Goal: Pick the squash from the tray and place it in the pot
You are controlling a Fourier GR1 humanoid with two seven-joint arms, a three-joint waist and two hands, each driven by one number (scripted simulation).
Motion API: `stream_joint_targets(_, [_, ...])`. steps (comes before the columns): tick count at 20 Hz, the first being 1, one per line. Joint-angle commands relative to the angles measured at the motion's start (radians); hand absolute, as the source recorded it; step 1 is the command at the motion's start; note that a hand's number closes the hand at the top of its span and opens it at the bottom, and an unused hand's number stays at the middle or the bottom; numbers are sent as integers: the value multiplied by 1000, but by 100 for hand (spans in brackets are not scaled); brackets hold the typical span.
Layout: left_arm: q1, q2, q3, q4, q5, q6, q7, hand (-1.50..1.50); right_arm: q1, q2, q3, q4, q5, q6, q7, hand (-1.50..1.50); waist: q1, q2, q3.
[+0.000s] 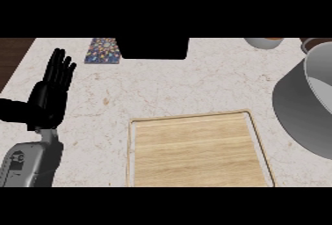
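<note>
Squash is showing nowhere in the head view: the wooden tray point(198, 151) at the counter's point(194, 83) near edge is lying bare, the pot point(311, 101) sitting at the right edge. The left hand point(48, 94) is resting open, holding nothing. Squash is probably firm, smooth; grasping mid-body seems best.

Counter point(194, 88): pale marbled stone.
Tray point(133, 154): wooden, front centre.
Pot point(304, 114): grey, right edge.
Patterned card point(103, 50): rear left.
Black box point(154, 47): rear centre.
</note>
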Motion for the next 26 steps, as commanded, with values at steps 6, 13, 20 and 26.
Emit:
stream_joint_targets(6, [13,11,-1,-41,1,-9,33,0,-103,-28,-161,175,-212,198,96,-150,12,7,17])
stream_joint_targets(13, [-56,30,36,38,16,-27,11,0,-101,-154,-252,364,-279,279,-7,-150,17,19,21])
stream_joint_targets(20, [-32,21,17,-22,14,-23,39,0,-71,-245,-290,423,-312,317,-15,-150,29,20,25])
stream_joint_targets(26, [7,4,-2,-52,10,-25,34,0,-22,-281,-306,437,-333,357,-15,-150,28,20,29])
